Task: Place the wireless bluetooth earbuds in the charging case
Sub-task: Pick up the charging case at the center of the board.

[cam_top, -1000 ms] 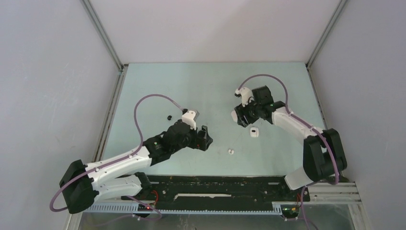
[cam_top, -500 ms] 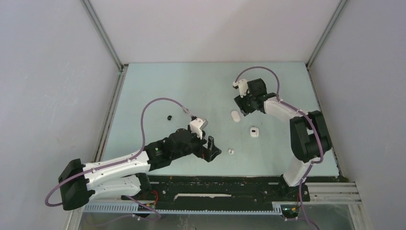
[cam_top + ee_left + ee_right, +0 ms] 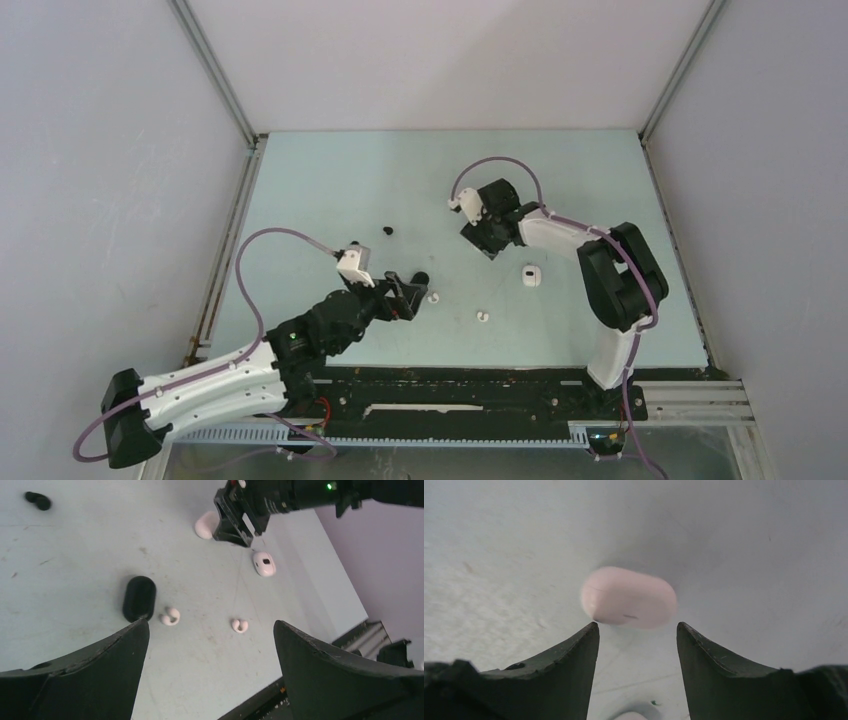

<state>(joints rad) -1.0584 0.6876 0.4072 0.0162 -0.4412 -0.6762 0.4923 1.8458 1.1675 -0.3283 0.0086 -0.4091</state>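
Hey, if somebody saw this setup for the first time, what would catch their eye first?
Probably the right gripper, open, with a closed white case lying just ahead of it. Then the left gripper, also open, near a black case, with one white earbud close beside that case and a second white earbud a little farther off on the pale table.

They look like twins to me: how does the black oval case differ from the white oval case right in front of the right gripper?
Colour: the black case is dark, the white case pale. Place: the black case lies by the left gripper, a white earbud close beside it; the white case lies just ahead of the open right gripper. Both are smooth pill shapes lying flat on the table, neither held.
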